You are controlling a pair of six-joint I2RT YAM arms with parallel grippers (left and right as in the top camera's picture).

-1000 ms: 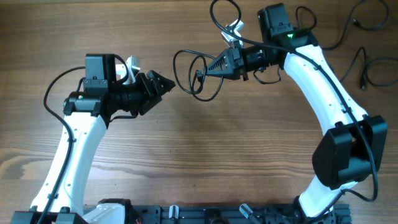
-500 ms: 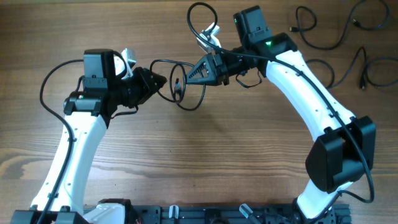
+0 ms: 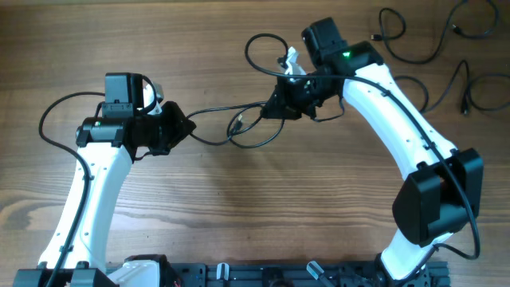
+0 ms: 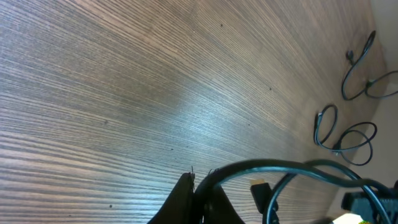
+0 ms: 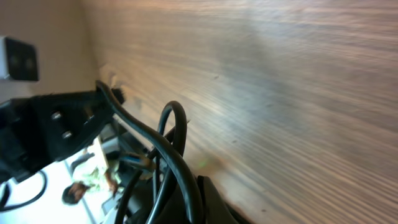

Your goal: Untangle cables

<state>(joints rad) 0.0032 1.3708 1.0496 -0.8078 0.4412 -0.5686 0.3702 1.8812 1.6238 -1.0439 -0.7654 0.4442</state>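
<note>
Two claws, one black cable (image 3: pixel 223 109) stretched over the desk (image 3: pixel 239 207).
The left claw (image 3: pixel 183 127) is pinched tight on a bend of the cable; the right claw (image 3: pixel 275 106) is closed on another part of it; between them a slack loop sags toward the desk; spare cables (image 3: pixel 420 60) lie at the far right corner.

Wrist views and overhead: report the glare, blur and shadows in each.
Left wrist: the wood grain of the table is crisp, with a pale sheen mid-frame; the cable close to the lens is slightly soft. Right wrist: the table is smeared and washed out toward the top, and the cable is a dark near-silhouette. Overhead: even light, sharp throughout, no hard shadows.
</note>
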